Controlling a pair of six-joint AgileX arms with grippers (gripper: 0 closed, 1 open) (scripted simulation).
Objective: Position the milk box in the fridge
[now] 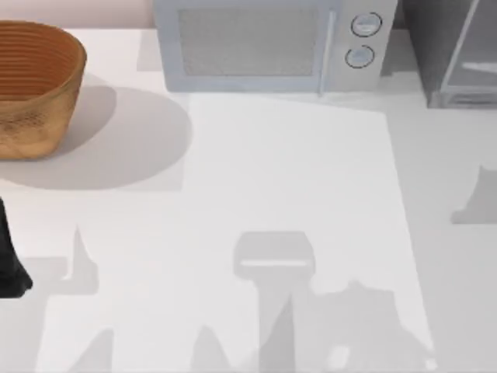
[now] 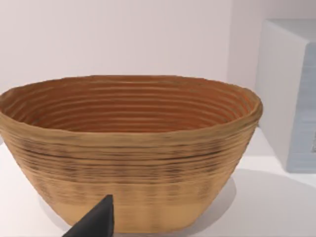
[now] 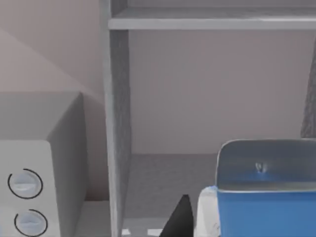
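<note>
Top view: you look down on a white desk (image 1: 295, 194). A silver microwave (image 1: 272, 45) with two round knobs stands at the far edge near the middle, and the fridge (image 1: 454, 50), a dark grey cabinet with a pale-framed door, sits in the far right corner, only partly in frame. A woven basket (image 1: 35, 85) rests at the far left. A dark part of your left arm (image 1: 9, 264) shows at the left edge, well in front of the basket.

Left wrist view: the basket (image 2: 128, 148) stands upright just ahead of the camera, with the pale side of the microwave (image 2: 289, 98) beside it. One dark fingertip of the left gripper (image 2: 96, 222) pokes into frame in front of the basket; you cannot tell whether its jaws are spread or pressed together.

Right wrist view: the milk box (image 3: 264, 192), blue on top with a little white at its side, sits close under the camera. It is level with the open front of the fridge (image 3: 118, 123), whose grey floor and shelf lie behind it. A dark fingertip of the right gripper (image 3: 180, 217) stands just beside the carton; whether the jaws are pinching it you cannot tell. The microwave (image 3: 34, 187) with its two knobs stands beside the fridge wall.
</note>
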